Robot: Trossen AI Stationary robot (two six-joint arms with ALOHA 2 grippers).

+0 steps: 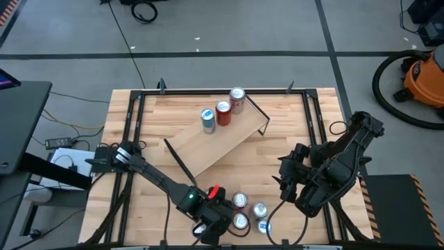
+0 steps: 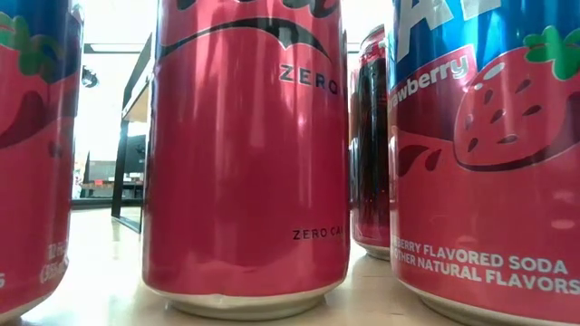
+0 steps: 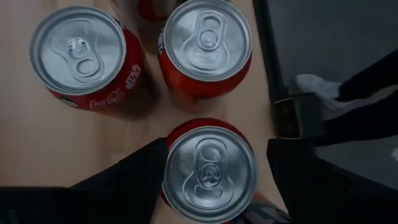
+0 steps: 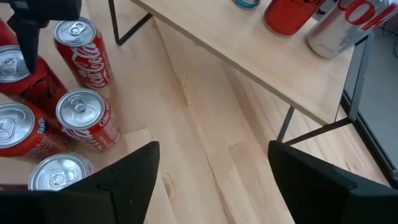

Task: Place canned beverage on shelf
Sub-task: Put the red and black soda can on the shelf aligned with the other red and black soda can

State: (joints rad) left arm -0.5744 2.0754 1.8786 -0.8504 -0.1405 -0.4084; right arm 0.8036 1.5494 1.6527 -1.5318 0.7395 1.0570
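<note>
My left arm runs low across the front of the table (image 1: 291, 149), reaching from the left edge toward the near middle, wrist pointed down at a slant. Left gripper (image 1: 220, 214) sits over the cluster of cans at the front edge. Wrist view: my two dark fingers (image 3: 140, 168) stand wide, one on each side of a red can (image 3: 209, 173), silver lid up. Can't tell if the pads are touching its wall or just beside it; the can looks to be standing on the wood, not lifted.

Two more red cans stand just past it: a Coca-Cola can (image 3: 79, 53) and another red one (image 3: 207, 42), near each other and apart from the one I straddle.

Right arm is folded over the right side of the table, gripper (image 1: 286, 182) angled toward the middle. Its fingers (image 4: 134, 168) are spread wide, nothing between them, only bare tabletop below.

Shelf (image 1: 215, 142) lies diagonally across the table's middle, black wire legs at the ends. Three cans stand at its far end: a silver-blue can (image 1: 207, 119), a red can (image 1: 223, 112) and a silver-and-red can (image 1: 237, 99), close together in a row.

Low view is filled by can walls: a red Zero can (image 2: 245, 154) and a strawberry soda can (image 2: 485, 154).
</note>
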